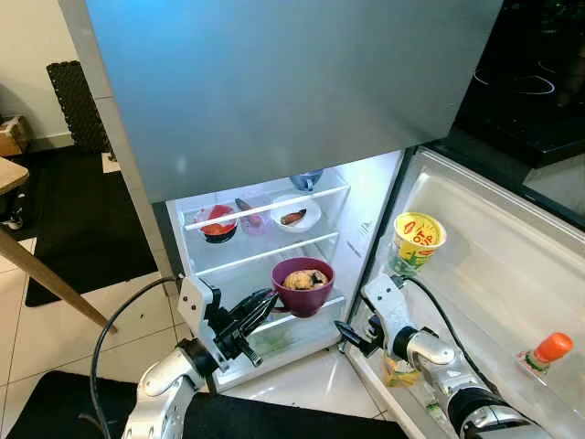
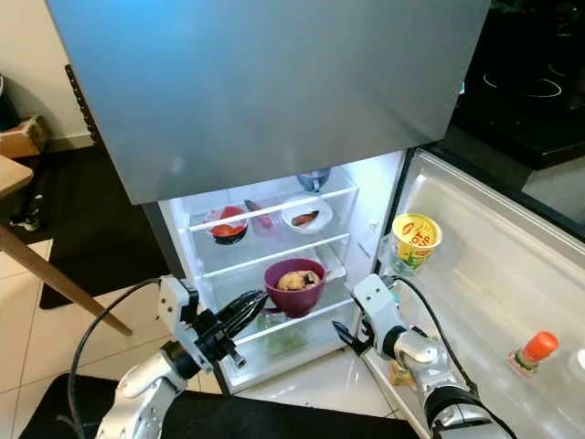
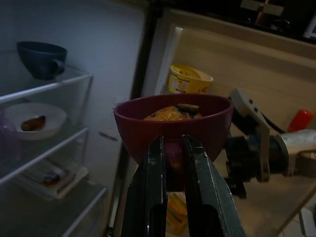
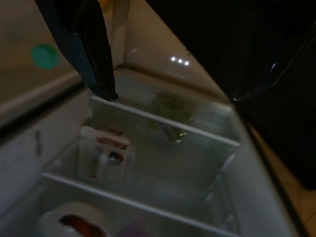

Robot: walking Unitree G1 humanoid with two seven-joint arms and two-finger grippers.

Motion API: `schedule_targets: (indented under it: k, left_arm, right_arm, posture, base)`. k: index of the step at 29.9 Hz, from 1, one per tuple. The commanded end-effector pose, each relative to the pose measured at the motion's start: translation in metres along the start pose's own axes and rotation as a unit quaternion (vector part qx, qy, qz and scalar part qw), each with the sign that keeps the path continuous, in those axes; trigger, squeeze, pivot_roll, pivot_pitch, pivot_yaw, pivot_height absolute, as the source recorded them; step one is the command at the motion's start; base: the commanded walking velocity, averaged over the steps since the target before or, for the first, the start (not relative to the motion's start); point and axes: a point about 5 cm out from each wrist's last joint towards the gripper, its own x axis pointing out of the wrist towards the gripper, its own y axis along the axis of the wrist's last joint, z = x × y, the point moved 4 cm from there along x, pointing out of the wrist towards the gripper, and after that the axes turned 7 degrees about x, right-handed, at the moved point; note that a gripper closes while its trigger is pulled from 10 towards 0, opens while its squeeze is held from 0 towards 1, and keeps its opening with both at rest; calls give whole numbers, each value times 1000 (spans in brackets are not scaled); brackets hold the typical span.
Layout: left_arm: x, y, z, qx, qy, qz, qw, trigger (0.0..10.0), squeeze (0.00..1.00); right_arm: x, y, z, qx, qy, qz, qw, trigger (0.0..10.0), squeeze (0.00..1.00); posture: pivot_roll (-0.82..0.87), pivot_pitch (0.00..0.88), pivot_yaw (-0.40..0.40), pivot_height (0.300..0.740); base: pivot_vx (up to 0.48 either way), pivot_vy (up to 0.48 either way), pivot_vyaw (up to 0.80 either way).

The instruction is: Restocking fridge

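Maroon plastic bowl [image 1: 303, 285] with a browned food item in it is gripped by the left hand [image 1: 265, 306]: both black fingers [image 3: 148, 192] pinch the bowl's handle, closed tight on it, seen clearly in the left wrist view. Bowl sits just ahead of that hand, held at the front edge of the lower glass fridge shelf [image 1: 315, 306]; can't tell if its base touches the shelf.

Right hand [image 1: 352, 337] hangs low, right of the bowl, near the bottom corner where the open fridge door [image 1: 494, 274] meets the cabinet. Its fingers [image 4: 84, 44] are spread wide apart with nothing between them; right wrist view looks into the fridge past them.

Beyond the left hand, on the shelves above the bowl:
- white shallow dish [image 1: 296, 214] with a dark brown food piece, upper shelf
- small dark bowl with red contents [image 1: 218, 223], same shelf, left of the dish
- dark blue cup [image 1: 306, 179] on the top shelf, further back

Below the left hand's bowl, green leafy stuff [image 2: 285, 337] shows through the bottom drawer.

On the door side, past the right hand: yellow instant-noodle cup [image 1: 417, 240] in an upper door rack, orange-capped bottle [image 1: 547, 351] far right in the door, well apart from both hands.

Wooden table [image 1: 14, 174] edge and leg off to the far left.
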Motion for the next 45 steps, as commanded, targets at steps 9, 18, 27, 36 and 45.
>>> schedule_targets:
  k: [9, 18, 27, 36, 45]
  left_arm:
    - [-6, 3, -9, 13, 13, 0, 1000, 10000, 0]
    - [-7, 2, -7, 11, 7, -1, 1000, 10000, 0]
    - [-4, 4, -6, 6, 8, 6, 1000, 10000, 0]
    - [-2, 5, -7, 5, 9, 5, 1000, 10000, 0]
    - [-3, 4, -5, 8, 1, 2, 1000, 10000, 0]
  right_arm:
    - [2, -1, -7, 6, 17, -2, 1000, 10000, 0]
    - [0, -1, 8, -2, -34, -9, 999, 10000, 0]
    - [-2, 4, 17, 3, -61, 0, 998, 10000, 0]
    - [-1, 3, 20, 6, -76, -2, 997, 10000, 0]
    - [-2, -3, 20, 7, -86, -14, 996, 10000, 0]
  posture:
    - [-41, 41, -14, 740]
    - [-40, 40, -14, 740]
    - [-41, 41, -13, 740]
    - [-40, 40, -11, 740]
    - [-36, 40, -8, 740]
  base:
    - [0, 0, 794]
    - [0, 0, 619]
    - [0, 0, 0]
    - [0, 0, 0]
    - [0, 0, 0]
